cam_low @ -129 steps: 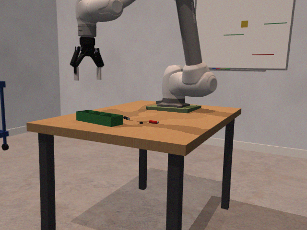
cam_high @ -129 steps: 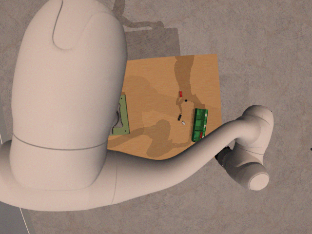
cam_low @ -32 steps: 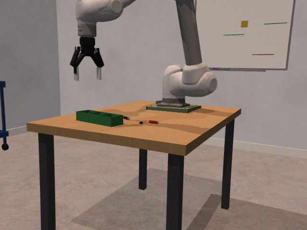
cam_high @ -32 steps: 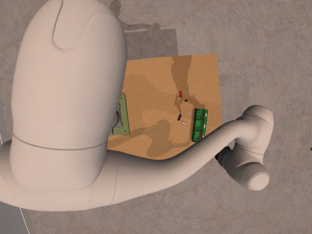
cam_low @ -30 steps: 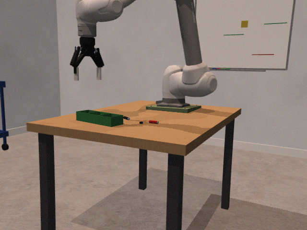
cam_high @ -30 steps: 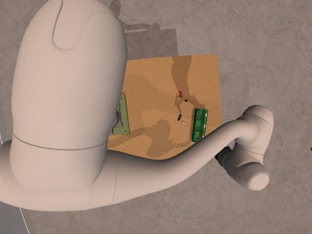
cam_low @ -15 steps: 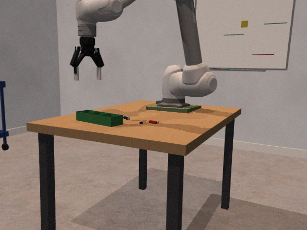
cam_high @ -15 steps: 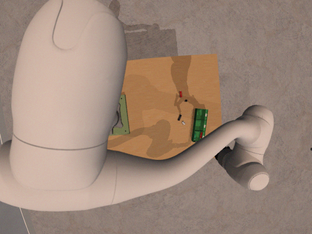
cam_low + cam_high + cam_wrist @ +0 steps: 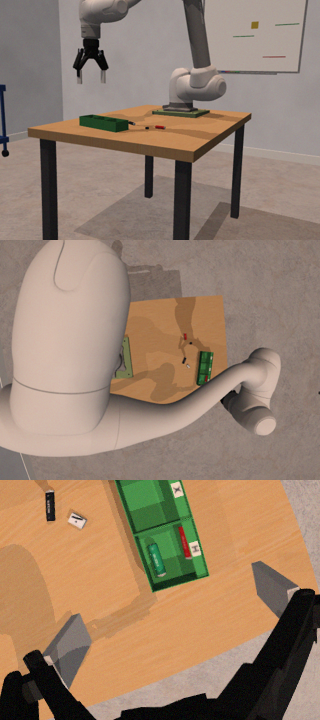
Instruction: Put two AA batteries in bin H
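Note:
The green bin marked H (image 9: 172, 577) is the end compartment of a green row of bins (image 9: 103, 124). A green battery (image 9: 156, 560) and a thinner-looking red battery (image 9: 184, 542) (image 9: 206, 378) lie in it, apart from each other. A black battery (image 9: 50, 506) (image 9: 184, 360) (image 9: 132, 123) lies on the table beside the row. A red battery (image 9: 185, 336) (image 9: 160, 127) lies farther off on the table. My gripper (image 9: 91, 83) (image 9: 167, 604) is open and empty, high above the table, near the H end of the row in the wrist view.
A small white thing with a black mark (image 9: 77, 520) (image 9: 188, 366) lies near the black battery. A small black thing (image 9: 190, 343) (image 9: 147, 127) lies near the red battery on the table. The bin marked X (image 9: 155, 510) adjoins H. The arm's green base plate (image 9: 128, 358) (image 9: 174, 113) is on the table.

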